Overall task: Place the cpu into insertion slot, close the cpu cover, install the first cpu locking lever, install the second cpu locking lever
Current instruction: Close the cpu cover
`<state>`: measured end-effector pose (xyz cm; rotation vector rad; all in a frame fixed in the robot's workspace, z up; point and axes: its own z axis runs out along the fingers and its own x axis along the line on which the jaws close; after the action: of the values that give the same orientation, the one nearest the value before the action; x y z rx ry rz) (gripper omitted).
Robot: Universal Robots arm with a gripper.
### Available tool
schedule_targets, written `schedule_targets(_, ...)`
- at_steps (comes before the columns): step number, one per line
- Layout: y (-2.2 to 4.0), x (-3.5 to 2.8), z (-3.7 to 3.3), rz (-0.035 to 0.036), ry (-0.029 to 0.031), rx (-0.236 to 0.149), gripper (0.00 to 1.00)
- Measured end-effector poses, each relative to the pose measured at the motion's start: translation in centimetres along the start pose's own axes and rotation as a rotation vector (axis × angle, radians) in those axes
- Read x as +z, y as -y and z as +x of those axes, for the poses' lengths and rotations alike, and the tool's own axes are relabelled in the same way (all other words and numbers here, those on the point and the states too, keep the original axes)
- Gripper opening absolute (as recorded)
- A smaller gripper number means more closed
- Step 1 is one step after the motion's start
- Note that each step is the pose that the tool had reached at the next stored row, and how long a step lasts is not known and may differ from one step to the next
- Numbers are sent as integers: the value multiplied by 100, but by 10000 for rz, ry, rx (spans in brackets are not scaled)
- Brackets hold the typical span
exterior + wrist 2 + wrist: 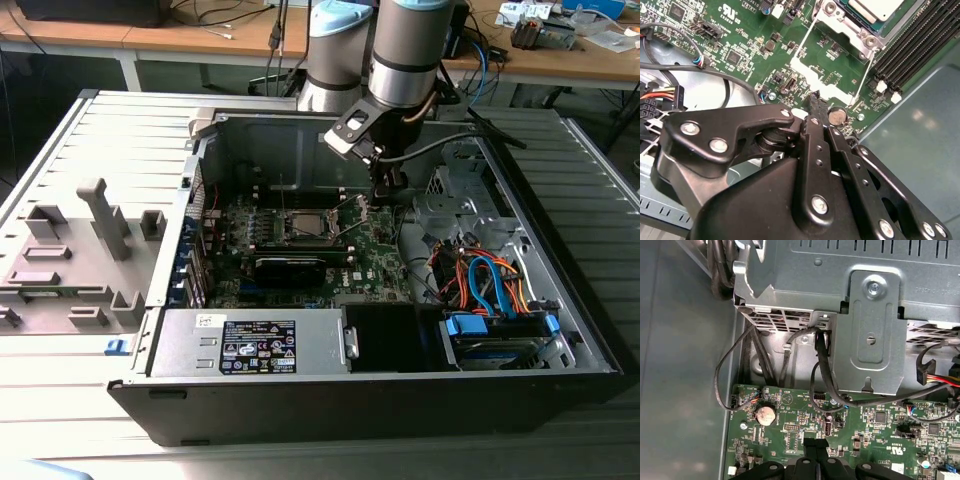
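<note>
Far on the exterior view's left, grey holder point(90, 240) on the table point(60, 400). Mid-case, insertion slot point(300, 227) on the green board point(375, 262), with the cpu point(875, 9) seemingly seated in it already, silver top up. Just toward the exterior view's right of it, tool point(385, 195), tips drawn narrow, nothing seen between them, low over the board near a coin battery point(838, 116). Cpu likely light, stiff, delicate underneath; best handled by the edges only.

The silver-grey arm point(405, 50) is wearing pale-blue joint caps point(335, 15); silver screws point(819, 204) are dotting its black gripper point(814, 102), cable point(445, 143) hanging at three o'clock
</note>
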<state>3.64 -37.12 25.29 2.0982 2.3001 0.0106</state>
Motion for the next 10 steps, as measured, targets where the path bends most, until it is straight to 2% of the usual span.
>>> schedule_targets(10, 1, 89, 2, 0, 0, 0, 11)
